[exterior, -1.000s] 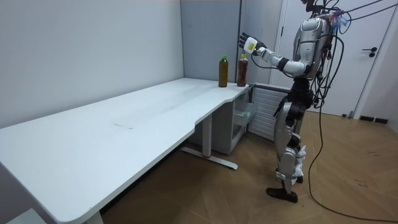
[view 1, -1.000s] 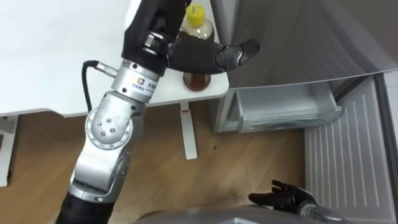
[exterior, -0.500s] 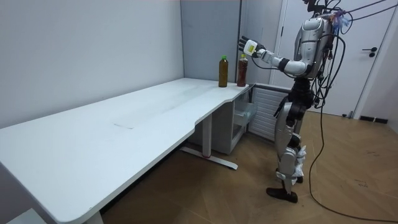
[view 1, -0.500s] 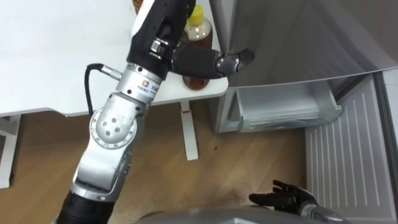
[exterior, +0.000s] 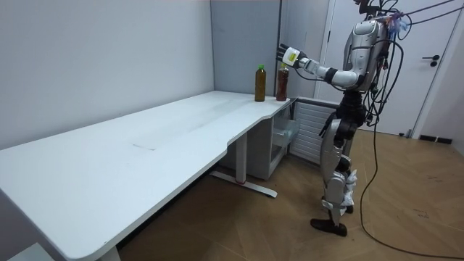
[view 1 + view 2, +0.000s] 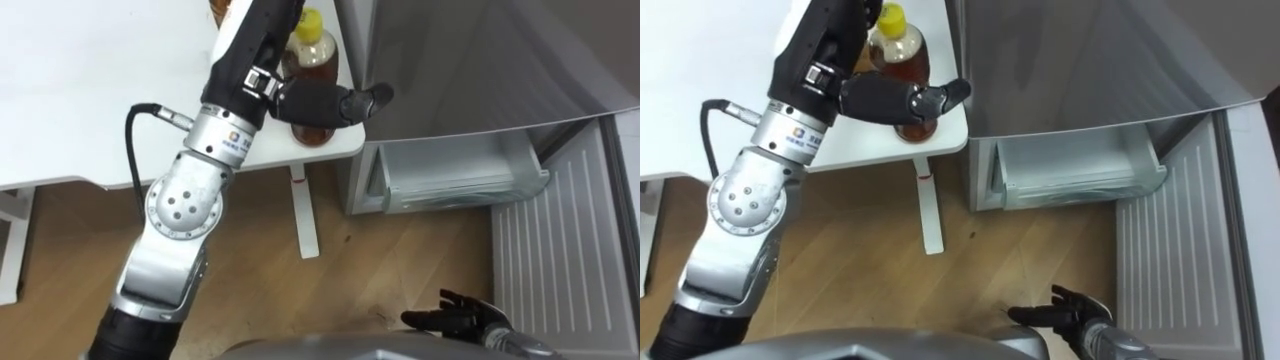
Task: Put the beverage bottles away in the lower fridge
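At the white table's corner beside the fridge, the left robot hand stretches straight-fingered across a yellow-capped bottle. The right robot hand hangs low, relaxed.

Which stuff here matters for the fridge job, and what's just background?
Job: yellow-capped bottle, green-capped bottle, open lower fridge, left hand at the yellow-capped bottle.
Background: white table, right hand hanging low, room door.
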Tool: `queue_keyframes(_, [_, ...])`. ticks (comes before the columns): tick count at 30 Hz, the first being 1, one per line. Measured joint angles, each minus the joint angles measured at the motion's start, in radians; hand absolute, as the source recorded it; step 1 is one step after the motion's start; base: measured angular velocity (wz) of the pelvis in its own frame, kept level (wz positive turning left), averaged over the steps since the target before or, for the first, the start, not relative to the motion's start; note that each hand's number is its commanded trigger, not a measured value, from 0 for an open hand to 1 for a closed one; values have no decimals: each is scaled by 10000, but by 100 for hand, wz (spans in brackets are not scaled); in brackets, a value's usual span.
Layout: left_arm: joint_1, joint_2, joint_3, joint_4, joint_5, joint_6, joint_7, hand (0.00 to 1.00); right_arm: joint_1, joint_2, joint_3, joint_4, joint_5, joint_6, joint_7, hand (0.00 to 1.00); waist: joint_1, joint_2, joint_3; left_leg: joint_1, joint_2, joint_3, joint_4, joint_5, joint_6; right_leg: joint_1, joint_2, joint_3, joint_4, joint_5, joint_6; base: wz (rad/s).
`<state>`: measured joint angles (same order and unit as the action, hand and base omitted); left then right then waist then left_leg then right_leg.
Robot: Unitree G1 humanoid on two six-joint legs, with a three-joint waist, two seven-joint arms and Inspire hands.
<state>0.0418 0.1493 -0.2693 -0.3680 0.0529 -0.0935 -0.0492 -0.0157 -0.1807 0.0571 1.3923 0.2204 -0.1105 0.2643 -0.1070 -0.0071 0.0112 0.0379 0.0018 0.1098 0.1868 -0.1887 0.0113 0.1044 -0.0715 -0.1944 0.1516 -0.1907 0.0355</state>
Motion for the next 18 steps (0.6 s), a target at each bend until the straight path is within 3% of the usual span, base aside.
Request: queue_keyframes(18, [-3,-8,165,-412,35,-101,394,0,-14,20,203,25,69,-28,1,0,7,-78,1,58,-1,-19,22,1,-2,76,-2,-26,-14,-1,1,0])
